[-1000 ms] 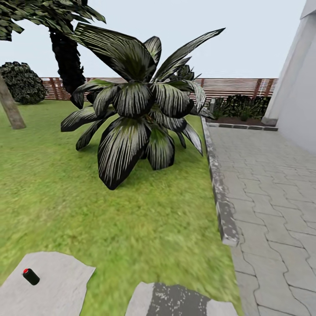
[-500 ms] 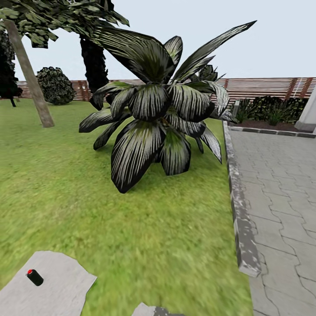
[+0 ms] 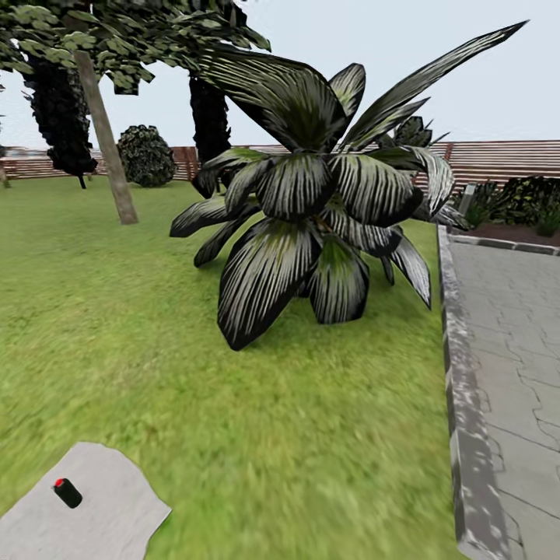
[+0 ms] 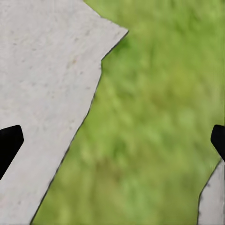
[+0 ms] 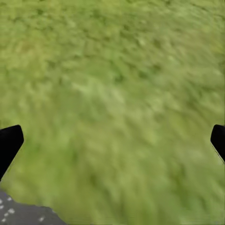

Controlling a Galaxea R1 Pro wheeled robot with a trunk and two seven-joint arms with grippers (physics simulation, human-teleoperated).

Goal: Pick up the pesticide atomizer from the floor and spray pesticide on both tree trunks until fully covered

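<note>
The pesticide atomizer (image 3: 67,492), a small black cylinder with a red cap, lies on a light grey stone slab (image 3: 93,513) in the lawn, low at the head view's left. One tree (image 3: 105,144) with a smooth, leaning grey-brown trunk rises from the grass far back on the left. My left gripper (image 4: 112,145) is open, its dark fingertips (image 4: 9,145) wide apart above a slab edge (image 4: 42,93) and grass. The right gripper (image 5: 112,143) hangs open over bare grass, holding nothing.
A big striped-leaf palm plant (image 3: 311,202) stands mid-lawn. Dark narrow trees (image 3: 62,109) and a round bush (image 3: 146,155) line the slat fence (image 3: 498,159). A stone kerb (image 3: 463,373) borders grey paving (image 3: 513,334) on the right. A dark slab corner (image 5: 23,213) lies under the right gripper.
The whole head view has swung left: the palm plant, kerb and paving slid right, the white wall left the picture, and the leaning trunk came further in. The atomizer still lies on its slab.
</note>
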